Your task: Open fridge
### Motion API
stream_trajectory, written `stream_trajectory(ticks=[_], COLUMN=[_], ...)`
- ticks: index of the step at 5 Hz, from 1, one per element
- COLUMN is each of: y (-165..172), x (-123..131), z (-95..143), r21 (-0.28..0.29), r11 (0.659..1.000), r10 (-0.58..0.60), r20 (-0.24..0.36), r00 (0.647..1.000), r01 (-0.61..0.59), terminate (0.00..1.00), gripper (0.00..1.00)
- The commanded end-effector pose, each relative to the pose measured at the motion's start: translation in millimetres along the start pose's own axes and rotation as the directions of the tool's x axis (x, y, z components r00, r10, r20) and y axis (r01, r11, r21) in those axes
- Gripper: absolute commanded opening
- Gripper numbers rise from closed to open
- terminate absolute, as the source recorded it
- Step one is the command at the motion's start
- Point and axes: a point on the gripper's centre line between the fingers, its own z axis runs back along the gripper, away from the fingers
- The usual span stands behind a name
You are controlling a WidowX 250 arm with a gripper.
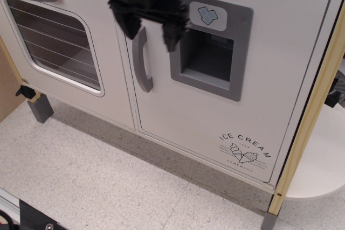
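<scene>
The black hand (151,30) hangs wide open at the top of the grey handle (141,60); one finger is on each side, holding nothing. The white fridge (215,106) door is shut, right of the oven door (59,41).

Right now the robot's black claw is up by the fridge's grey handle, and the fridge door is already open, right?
Not quite. The gripper is at the top of the grey handle, but the fridge door is shut, flush with the cabinet, in the observation.image view.
</scene>
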Motion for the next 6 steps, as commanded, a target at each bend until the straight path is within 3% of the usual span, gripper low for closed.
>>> stream_trajectory(ticks=[1,3,5,6], y=[35.2,46.8,48.4,45.9], x=[2.4,8.3,22.3,22.5], z=[-21.2,-47.8,-64.0,-69.6], r21=[0.096,0.148,0.103,0.067], r11=[0.995,0.989,0.992,0.993], r10=[-0.034,-0.043,-0.092,-0.109], r20=[0.072,0.117,0.181,0.204], r00=[0.997,0.992,0.979,0.973], r01=[0.027,0.026,0.074,0.097], terminate=[0.00,0.00,0.00,0.00], gripper=[1.00,1.00,1.00,0.00])
